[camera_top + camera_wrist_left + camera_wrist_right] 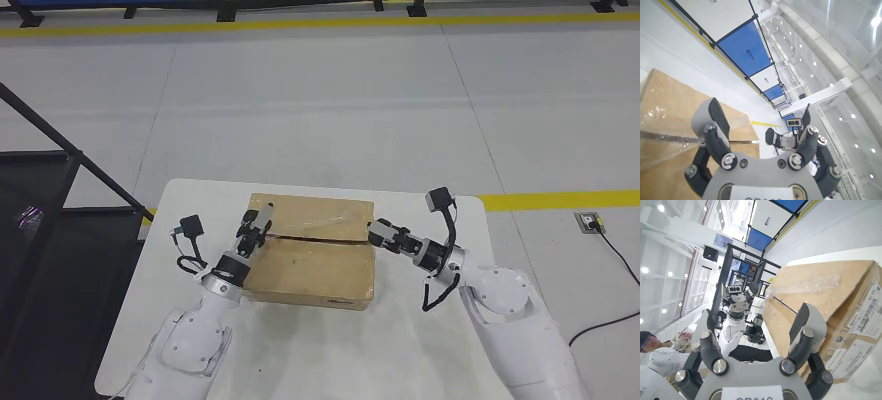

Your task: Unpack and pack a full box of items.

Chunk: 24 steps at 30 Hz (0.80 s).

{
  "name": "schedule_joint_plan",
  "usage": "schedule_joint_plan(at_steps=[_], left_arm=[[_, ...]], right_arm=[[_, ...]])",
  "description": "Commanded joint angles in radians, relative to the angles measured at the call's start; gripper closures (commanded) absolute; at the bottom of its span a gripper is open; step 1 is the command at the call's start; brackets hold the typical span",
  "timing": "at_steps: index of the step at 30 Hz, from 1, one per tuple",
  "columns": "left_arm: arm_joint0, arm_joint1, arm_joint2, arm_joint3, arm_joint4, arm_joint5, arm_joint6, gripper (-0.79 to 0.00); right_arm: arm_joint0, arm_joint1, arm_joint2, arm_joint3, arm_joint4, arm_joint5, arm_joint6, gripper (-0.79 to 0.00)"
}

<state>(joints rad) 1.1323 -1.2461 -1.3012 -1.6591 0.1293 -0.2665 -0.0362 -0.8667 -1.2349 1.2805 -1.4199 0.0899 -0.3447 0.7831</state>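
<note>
A closed brown cardboard box [312, 255] lies on the white table [420, 340], its two top flaps meeting at a seam [320, 238] under loose clear tape [806, 285]. My left gripper [258, 226] is at the box's left end by the seam, open, with one finger [718, 115] over the box top [668, 102] and nothing held. My right gripper [380, 236] is at the box's right end by the seam, open too, one finger [800, 321] beside the box's upper edge [829, 291]. White labels [866, 313] cover that end face.
A black metal frame [60, 190] stands left of the table. The box covers the table's middle; bare tabletop lies in front of it and to the right. A yellow floor line [560, 200] and a socket with cable [590, 222] lie to the right.
</note>
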Motion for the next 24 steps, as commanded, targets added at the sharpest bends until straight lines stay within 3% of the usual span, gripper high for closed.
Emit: schedule_joint_plan(at_steps=[1, 12, 24], left_arm=[[0.016, 0.002, -0.029, -0.013, -0.017, -0.008, 0.007, -0.785], [0.096, 0.010, -0.166, -0.009, -0.109, -0.054, 0.024, -0.785], [0.123, 0.009, -0.201, 0.004, -0.135, -0.074, 0.014, -0.785]], right_arm=[[0.023, -0.002, -0.017, -0.004, -0.021, 0.022, 0.003, -0.785], [0.208, -0.022, -0.127, 0.154, -0.229, 0.208, -0.088, -0.785], [0.353, -0.056, -0.214, 0.425, -0.221, 0.009, -0.118, -0.785]])
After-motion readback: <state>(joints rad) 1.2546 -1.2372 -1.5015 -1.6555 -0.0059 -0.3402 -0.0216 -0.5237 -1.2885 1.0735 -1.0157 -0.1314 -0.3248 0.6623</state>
